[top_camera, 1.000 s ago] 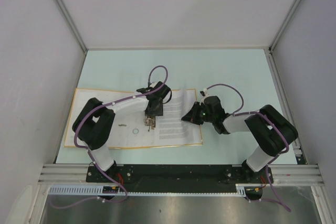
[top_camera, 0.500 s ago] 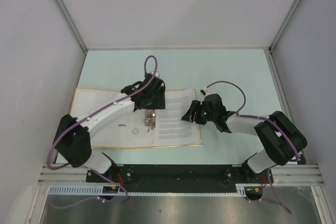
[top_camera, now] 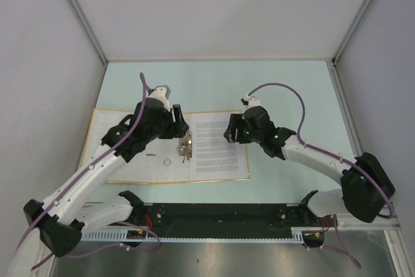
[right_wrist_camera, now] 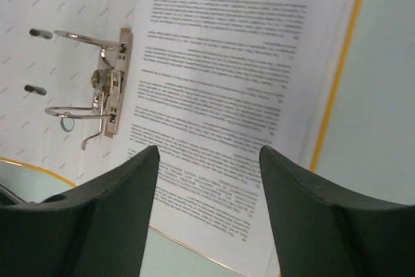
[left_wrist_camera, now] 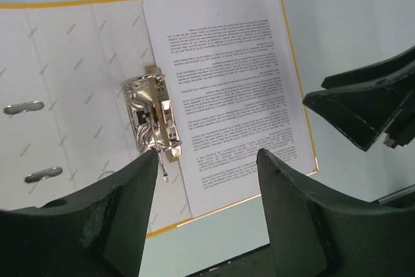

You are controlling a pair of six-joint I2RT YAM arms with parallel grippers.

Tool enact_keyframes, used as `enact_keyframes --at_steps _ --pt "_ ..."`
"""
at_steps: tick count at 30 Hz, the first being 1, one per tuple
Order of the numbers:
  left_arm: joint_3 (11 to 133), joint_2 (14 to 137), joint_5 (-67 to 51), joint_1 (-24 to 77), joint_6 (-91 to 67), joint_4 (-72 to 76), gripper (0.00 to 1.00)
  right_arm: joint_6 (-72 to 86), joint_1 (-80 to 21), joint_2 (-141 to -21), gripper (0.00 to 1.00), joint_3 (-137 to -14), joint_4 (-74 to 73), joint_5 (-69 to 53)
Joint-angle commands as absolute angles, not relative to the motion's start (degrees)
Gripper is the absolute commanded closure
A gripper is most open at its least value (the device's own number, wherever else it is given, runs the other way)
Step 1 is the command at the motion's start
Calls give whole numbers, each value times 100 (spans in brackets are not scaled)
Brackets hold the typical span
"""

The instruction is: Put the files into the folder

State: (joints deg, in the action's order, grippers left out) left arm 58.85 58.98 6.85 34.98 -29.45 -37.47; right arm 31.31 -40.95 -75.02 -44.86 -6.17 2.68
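Top external view: the left gripper hangs over the far part of the open folder, its fingers apart with nothing between them. Its arm stretches long and low from the base at 7 o'clock, running diagonally toward 1 o'clock. The metal ring clip sits just at 5 o'clock of this gripper, and the files lie at 4 o'clock of it.

The right gripper hovers above the files' right edge, near their far corner. Its arm bends at an elbow at 4 o'clock of the scene, and the forearm reaches toward 10 o'clock. In the right wrist view its jaws are spread too, and the printed sheets show in the gap, not gripped.

The files rest flat on the folder's right leaf, their left edge against the ring clip. Their long axis runs from 12 to 6 o'clock, short edges facing those ways. The folder lies open on the counter, toward its near left, with its long axis from 9 to 3 o'clock.
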Motion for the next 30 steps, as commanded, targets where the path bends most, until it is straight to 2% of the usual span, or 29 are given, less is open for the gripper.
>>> enact_keyframes --at_steps 1,2,6,7,13,23,30 --pt "5441 5362 756 3331 -2918 -3946 32 3217 -4674 -8470 41 -5577 -492 879" --pt "5353 5213 756 3305 -2918 -3920 32 3208 -4754 -8664 50 -5764 -457 922" --pt "4923 5115 537 3164 -2901 -3745 32 3278 -5045 -9630 65 -6406 -159 826" --pt "4861 5124 432 3155 -2883 -3701 32 3331 -5132 -9746 72 -6503 -123 817" --pt "4360 5221 123 3138 -2777 -3481 35 3428 -5422 -10825 90 -7259 176 475" --pt "3868 4993 44 3138 -3401 -3024 48 3454 -5669 -11531 87 -7936 -289 747" --pt "3885 4878 -106 3138 -3419 -2979 50 3393 -5730 -11619 85 -8147 -720 1203"
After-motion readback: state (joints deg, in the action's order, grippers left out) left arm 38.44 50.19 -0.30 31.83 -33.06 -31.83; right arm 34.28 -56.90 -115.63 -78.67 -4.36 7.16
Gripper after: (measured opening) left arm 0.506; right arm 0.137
